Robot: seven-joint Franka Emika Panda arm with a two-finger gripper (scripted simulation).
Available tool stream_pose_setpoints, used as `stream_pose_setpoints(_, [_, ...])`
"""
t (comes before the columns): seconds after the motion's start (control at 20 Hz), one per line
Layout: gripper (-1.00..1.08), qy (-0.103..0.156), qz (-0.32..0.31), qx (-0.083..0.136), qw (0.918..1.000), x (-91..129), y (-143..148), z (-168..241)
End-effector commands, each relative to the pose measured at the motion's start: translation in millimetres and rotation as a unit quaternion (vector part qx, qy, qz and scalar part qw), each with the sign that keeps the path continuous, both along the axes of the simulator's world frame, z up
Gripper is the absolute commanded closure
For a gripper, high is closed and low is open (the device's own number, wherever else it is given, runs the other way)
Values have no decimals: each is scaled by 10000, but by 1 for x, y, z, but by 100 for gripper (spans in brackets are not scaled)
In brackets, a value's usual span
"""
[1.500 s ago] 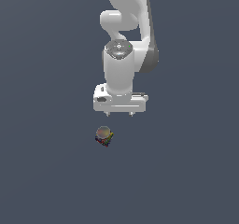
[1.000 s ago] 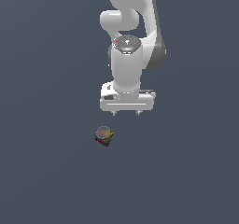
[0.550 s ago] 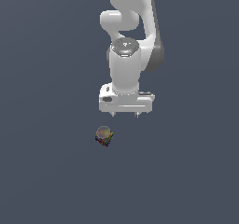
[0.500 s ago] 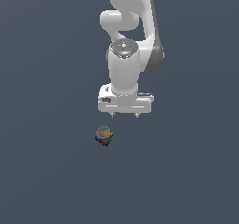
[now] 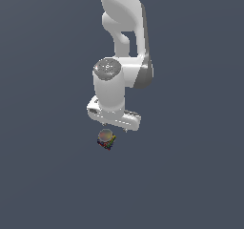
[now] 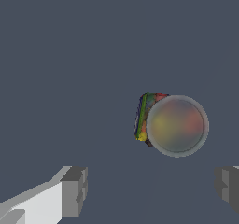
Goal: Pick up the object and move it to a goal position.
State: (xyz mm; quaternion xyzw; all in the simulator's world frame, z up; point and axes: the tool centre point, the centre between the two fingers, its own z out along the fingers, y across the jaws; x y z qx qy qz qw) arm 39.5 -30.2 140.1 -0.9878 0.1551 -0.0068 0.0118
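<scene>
In the exterior view, your gripper (image 5: 116, 127) hangs low over the dark floor, with the cube (image 5: 106, 142) lying just below it and a little toward the exterior view's left of its midline. A pale translucent sphere (image 5: 106, 136) overlaps the cube's upper part; it looks like a marker rather than a solid thing, though you cannot be sure from here. The fingers are too small in this view to judge their spread.

In the wrist view, both fingertips (image 6: 74, 191) show wide apart, so the gripper (image 6: 151, 188) is open and holds nothing. The cube (image 6: 145, 117) sits ahead of the gap between the tips, not yet inside it, half hidden by the sphere (image 6: 176, 125), and turned slightly against the finger line.

To do this approach well, centre the gap over the cube before you descend, square your wrist to its flat sides, and close only once both tips flank it.
</scene>
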Motion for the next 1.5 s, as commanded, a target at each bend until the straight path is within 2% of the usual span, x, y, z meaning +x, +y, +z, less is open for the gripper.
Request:
stream_pose_setpoints(0.0, [-92,35,-342,-28,9994,5,-15,-11])
stream_pose_setpoints(0.45, [-92,94,-959,-95,9953,11,-43,-31])
stream_pose_setpoints(0.75, [-92,97,-951,-94,9954,11,-43,-35])
stream_pose_setpoints(1.2, [-92,96,-976,-97,9951,10,-44,-76])
stream_pose_setpoints(1.45, [-92,96,-980,-97,9951,11,-44,-82])
